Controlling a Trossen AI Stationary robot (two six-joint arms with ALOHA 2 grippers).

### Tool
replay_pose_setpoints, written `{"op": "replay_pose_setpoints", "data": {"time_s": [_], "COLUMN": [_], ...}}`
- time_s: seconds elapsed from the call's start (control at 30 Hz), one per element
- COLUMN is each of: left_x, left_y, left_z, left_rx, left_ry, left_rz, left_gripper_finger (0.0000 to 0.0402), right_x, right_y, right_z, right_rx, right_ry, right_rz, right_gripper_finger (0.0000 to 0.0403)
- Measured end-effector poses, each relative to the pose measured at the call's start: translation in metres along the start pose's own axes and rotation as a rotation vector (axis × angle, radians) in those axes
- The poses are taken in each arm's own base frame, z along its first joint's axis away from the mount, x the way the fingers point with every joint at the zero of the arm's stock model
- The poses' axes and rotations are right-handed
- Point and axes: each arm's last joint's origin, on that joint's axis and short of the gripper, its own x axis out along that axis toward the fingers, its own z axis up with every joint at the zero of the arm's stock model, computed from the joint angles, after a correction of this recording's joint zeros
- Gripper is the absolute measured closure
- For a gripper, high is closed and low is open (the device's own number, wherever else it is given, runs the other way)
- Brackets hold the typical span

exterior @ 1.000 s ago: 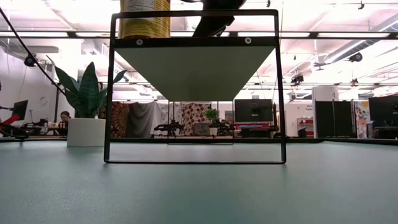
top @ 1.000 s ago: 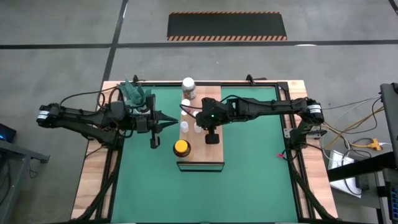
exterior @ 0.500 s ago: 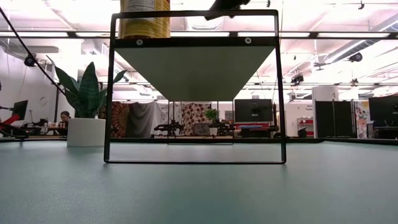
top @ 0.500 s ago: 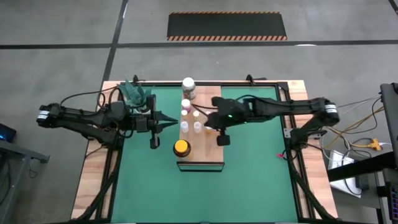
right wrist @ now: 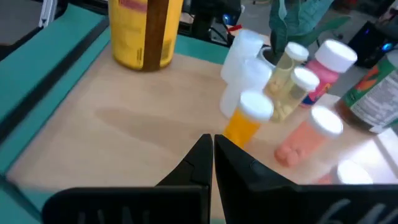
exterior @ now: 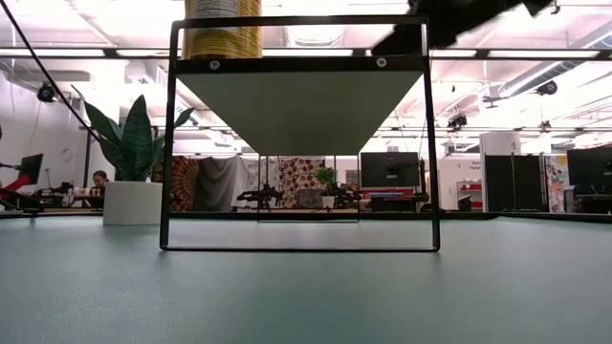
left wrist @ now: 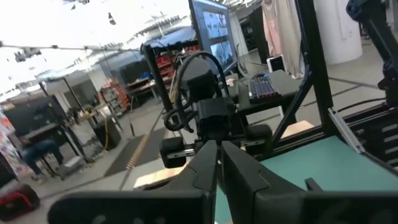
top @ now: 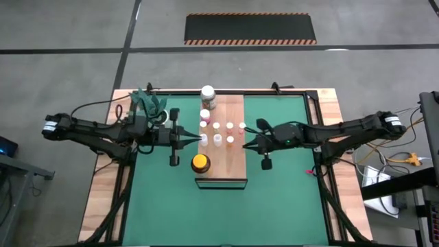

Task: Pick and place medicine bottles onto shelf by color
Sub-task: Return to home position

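1. Right hand (top: 247,145), fingers together and empty, hangs at the shelf (top: 233,165) edge, bottles (top: 229,126) standing just ahead of its tips; apparently clear to go home.
2. Left hand (top: 197,139), also closed, waits opposite.

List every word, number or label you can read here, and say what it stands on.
No text here can be read.
Amber jar: yellow label, print too blurred to read.
White-lidded jar: green and orange label, print too blurred to read.
Monitor in the room behind: screen content too small to read.
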Motion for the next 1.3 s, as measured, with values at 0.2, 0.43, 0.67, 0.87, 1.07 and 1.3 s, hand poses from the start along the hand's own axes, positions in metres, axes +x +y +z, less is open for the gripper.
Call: {"op": "replay_pose_setpoints", "data": {"time_s": [0.2, 0.43, 0.67, 0.87, 1.07, 1.3], "left_x": [0.002, -0.012, -0.031, -0.048, -0.066, -0.083], "left_y": [-0.001, 0.0, -0.003, -0.007, -0.013, -0.014], "left_z": [-0.002, -0.002, -0.01, -0.022, -0.04, -0.048], "left_rx": [-0.02, -0.014, -0.071, -0.104, -0.13, -0.156], "left_ry": [0.005, 0.08, 0.135, 0.106, 0.07, 0.011], "left_rz": [-0.001, -0.03, -0.099, -0.147, -0.134, -0.115], "left_gripper_finger": [0.0395, 0.0395, 0.0395, 0.0395, 0.0395, 0.0395], "right_x": [-0.012, -0.028, -0.046, -0.06, -0.071, -0.078], "right_y": [0.005, 0.009, 0.018, 0.022, 0.024, 0.027], "right_z": [-0.024, -0.045, -0.073, -0.091, -0.103, -0.118], "right_rx": [-0.04, -0.086, -0.152, -0.127, -0.085, -0.026], "right_ry": [-0.089, -0.2, -0.415, -0.518, -0.582, -0.602], "right_rz": [-0.022, -0.044, 0.01, 0.004, -0.002, 0.011], "right_gripper_finger": [0.0394, 0.0394, 0.0394, 0.0394, 0.0394, 0.0394]}}
